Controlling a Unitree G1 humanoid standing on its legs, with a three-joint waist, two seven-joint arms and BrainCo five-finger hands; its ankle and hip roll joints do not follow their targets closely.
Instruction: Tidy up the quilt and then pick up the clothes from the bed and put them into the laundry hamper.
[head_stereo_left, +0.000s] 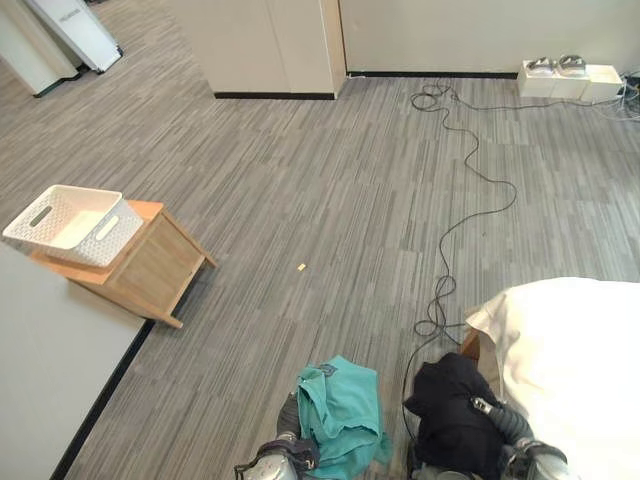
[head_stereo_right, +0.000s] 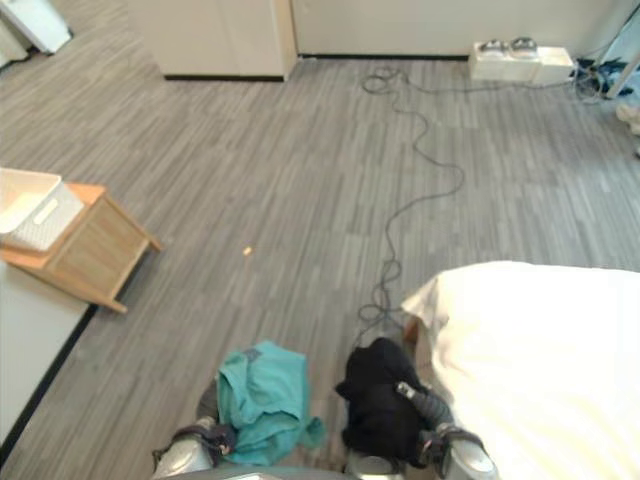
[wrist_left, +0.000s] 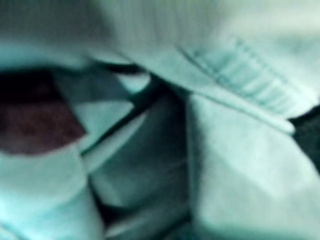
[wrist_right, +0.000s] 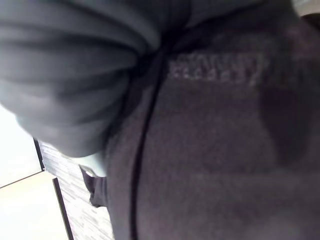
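Grey carpet (head_stereo_left: 330, 200), left hand (head_stereo_left: 290, 415) closed on teal garment (head_stereo_left: 340, 410), right hand (head_stereo_left: 490, 415) on top of black garment (head_stereo_left: 450, 405), right grip unclear

Your left hand is closed on the teal garment (head_stereo_left: 340, 415). Your right hand is in view on top of the black garment (head_stereo_right: 380, 410). The bed (head_stereo_left: 575, 370) is running off the right edge, and the hamper (head_stereo_right: 30, 205) is getting cut by the left edge.
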